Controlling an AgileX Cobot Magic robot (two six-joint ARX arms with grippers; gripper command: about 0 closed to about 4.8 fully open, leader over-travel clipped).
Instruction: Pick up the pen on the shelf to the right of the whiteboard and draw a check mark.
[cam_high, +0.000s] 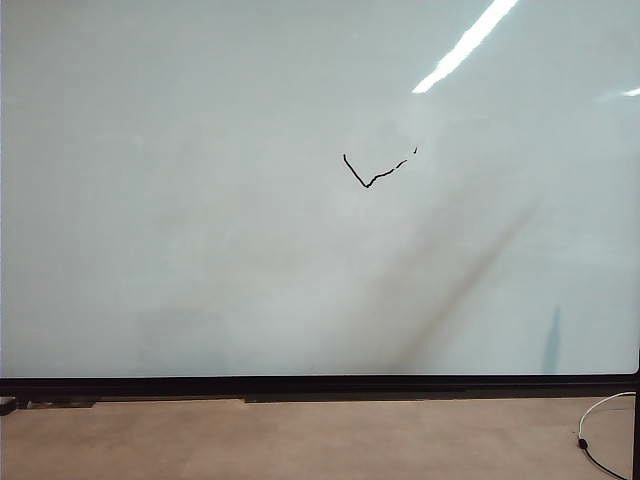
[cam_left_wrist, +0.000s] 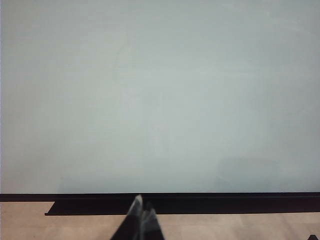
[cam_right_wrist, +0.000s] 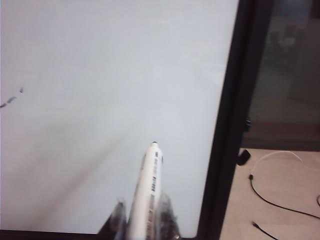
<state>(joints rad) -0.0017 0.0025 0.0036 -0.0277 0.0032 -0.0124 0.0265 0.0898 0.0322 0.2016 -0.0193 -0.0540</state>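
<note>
Check mark (cam_high: 375, 170) on whiteboard (cam_high: 200, 200). Right claw (cam_right_wrist: 145, 212) clamped on pen (cam_right_wrist: 148, 187), off board; slip could drop pen or smear stroke. Left claw (cam_left_wrist: 142, 210) together, low by frame.

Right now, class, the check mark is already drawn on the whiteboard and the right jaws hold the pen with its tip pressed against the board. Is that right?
Not quite. In the right wrist view the right gripper holds the pen, but its tip is off the whiteboard. The check mark is indeed drawn.
</note>
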